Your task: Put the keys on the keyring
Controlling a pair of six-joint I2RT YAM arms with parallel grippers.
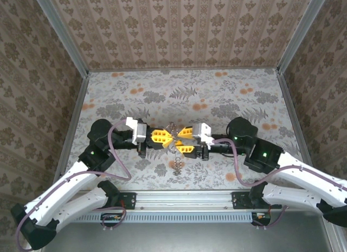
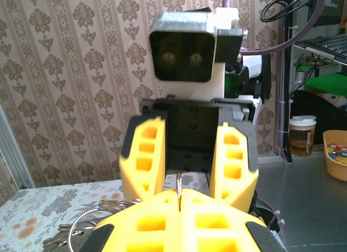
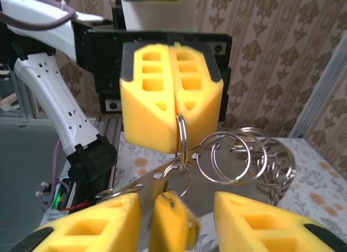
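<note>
Keyring [image 3: 181, 134] between closed pads [image 3: 146, 100] of left hand [image 2: 179, 206]; jar [image 2: 301, 135] label illegible

Yellow left pincer [image 1: 169, 141] and right pincer [image 1: 178, 142]; silvery keyring [image 3: 180, 134]; grey floral table [image 1: 217, 95].

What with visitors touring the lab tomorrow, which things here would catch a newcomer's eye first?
Two yellow-fingered grippers meet nose to nose at mid-table. The left gripper is pinched shut on a silver split ring, and the right gripper faces it with its fingers spread. Beside the held ring, a chain of linked rings glints above the floral table.
</note>
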